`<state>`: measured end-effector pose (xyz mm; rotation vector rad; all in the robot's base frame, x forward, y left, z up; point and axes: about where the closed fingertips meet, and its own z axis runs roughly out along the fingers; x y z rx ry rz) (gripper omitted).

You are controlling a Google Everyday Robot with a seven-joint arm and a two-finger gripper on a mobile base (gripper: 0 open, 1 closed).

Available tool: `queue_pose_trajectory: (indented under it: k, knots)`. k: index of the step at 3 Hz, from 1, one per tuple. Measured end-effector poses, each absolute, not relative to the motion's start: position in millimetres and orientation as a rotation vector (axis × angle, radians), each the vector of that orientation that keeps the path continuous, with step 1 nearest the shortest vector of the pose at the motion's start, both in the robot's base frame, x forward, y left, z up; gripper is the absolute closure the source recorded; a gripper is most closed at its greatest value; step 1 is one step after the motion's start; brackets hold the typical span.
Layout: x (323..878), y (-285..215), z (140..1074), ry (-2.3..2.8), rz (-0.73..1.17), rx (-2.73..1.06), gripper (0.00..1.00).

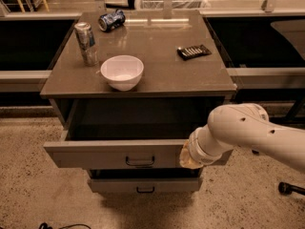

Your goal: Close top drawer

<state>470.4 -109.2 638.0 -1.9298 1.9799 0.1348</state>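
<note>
- Top drawer (95, 154) stands pulled well out, at 6 o'clock from the bowl (122, 72); the closing push seems wholly left to do.
- Gripper (187, 157) sits against the drawer front's 3 o'clock end; I cannot tell its state.

On the countertop (162, 66) a white bowl (122, 71) sits near the front, a silver can (86, 43) stands to its left, a blue can (111, 20) lies at the back, a dark pack (194, 51) at right

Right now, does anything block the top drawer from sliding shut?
Nothing visible does. The top drawer shows no objects inside, though its interior is dark. The gripper is at the front panel, right of the handle.
</note>
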Motion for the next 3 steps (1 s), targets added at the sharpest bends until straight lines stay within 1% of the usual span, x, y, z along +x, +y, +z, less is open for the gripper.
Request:
queue_pose_trajectory:
  k: [1, 2, 3]
  knots:
    - [470.6, -109.2, 638.2, 1.98, 0.134, -1.929, 0.16]
    - [470.6, -109.1, 638.2, 1.979, 0.134, -1.929, 0.0]
    - [470.5, -109.1, 638.3, 1.98, 0.134, -1.93, 0.0]
